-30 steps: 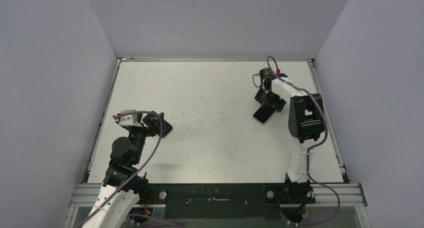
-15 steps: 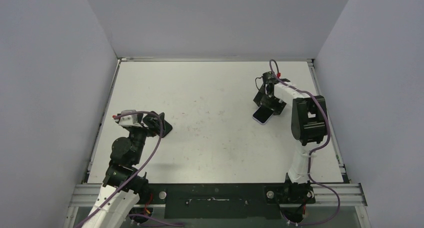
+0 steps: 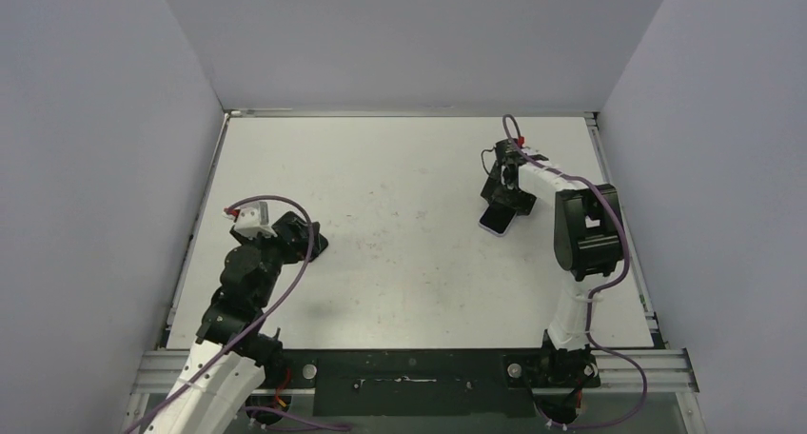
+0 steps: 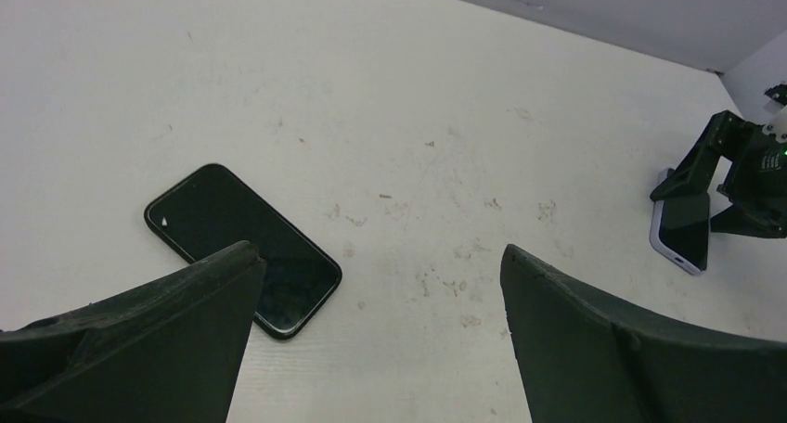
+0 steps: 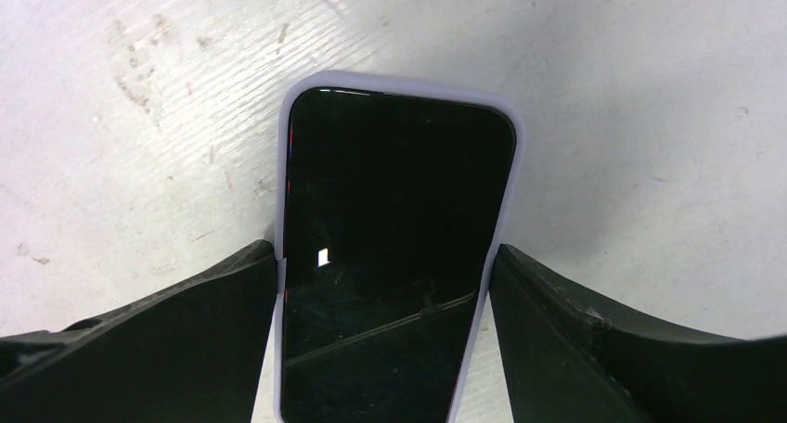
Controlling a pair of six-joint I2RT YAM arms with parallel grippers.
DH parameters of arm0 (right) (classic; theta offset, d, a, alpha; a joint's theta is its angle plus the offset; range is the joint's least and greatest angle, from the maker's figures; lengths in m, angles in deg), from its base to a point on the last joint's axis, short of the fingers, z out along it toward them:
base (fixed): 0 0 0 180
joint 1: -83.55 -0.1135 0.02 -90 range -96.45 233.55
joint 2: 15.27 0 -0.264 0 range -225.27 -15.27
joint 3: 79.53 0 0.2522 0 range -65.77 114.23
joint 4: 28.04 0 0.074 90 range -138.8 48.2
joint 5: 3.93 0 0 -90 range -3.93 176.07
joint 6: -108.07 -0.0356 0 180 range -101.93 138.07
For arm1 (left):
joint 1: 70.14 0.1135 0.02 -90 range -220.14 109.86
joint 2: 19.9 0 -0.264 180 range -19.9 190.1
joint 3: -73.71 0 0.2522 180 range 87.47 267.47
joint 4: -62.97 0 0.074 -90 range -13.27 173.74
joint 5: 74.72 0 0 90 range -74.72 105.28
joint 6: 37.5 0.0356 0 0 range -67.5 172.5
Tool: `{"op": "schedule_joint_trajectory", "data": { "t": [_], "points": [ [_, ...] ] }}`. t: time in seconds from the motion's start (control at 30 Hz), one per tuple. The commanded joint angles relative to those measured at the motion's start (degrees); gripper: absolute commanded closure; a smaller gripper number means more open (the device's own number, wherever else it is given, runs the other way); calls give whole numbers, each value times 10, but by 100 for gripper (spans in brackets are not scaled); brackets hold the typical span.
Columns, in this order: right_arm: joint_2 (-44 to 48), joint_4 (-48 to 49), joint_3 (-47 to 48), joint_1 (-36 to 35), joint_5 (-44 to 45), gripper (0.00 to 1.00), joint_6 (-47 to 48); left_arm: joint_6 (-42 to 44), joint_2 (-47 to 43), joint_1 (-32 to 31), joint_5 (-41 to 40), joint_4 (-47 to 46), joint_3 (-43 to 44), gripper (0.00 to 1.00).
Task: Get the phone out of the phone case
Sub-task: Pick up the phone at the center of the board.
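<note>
In the top external view, a white surface (image 3: 400, 272) is seen, walled by pale panels. The left arm is folded at the near left, with the left gripper (image 3: 306, 236) held well above the surface. The right arm is stretched to the far right, and the right gripper (image 3: 502, 192) is lowered onto a phone (image 3: 499, 216) lying screen up in a pale lilac phone case (image 3: 486, 228) on the far right part of the surface. The two grippers are well apart.

In the left wrist view, the jaws of the left gripper are spread wide and nothing is held between them. A black phone (image 4: 232, 226) is seen flat on the surface, screen up, with part of its near long edge hidden behind the left finger. Far off at the right edge, the right gripper is seen standing over the cased phone.

In the right wrist view, the dark screen of the phone fills the middle, ringed by the lilac rim of the phone case. The jaws of the right gripper are set around the case's long sides. One finger (image 5: 186, 330) appears to meet the rim, and the other appears to meet the opposite rim. The case appears to be pinched between the jaws. The case rests flat on the scuffed surface.
</note>
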Motion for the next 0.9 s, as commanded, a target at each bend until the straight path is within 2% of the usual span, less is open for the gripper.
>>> {"op": "schedule_joint_trajectory", "data": {
  "t": [0.0,0.17,0.37,0.47,0.6,0.7,0.87],
  "points": [
    [5,-14,-48,-38,-23,49,52,-51,41,-6,7,98,65,3],
    [51,20,-88,-76,-65,69,86,-79,148,-6,62,186,115,3],
    [109,77,-145,-124,-141,85,111,-74,270,-5,194,177,131,3],
    [133,106,-168,-161,-159,91,121,-86,267,-4,231,149,111,3],
    [164,150,-189,-197,-170,100,131,-133,220,1,256,92,71,3],
    [191,187,-205,-215,-186,100,148,-163,204,9,255,63,53,3],
    [229,239,-230,-243,-219,100,179,-162,232,10,284,43,68,3]
  ]
}}
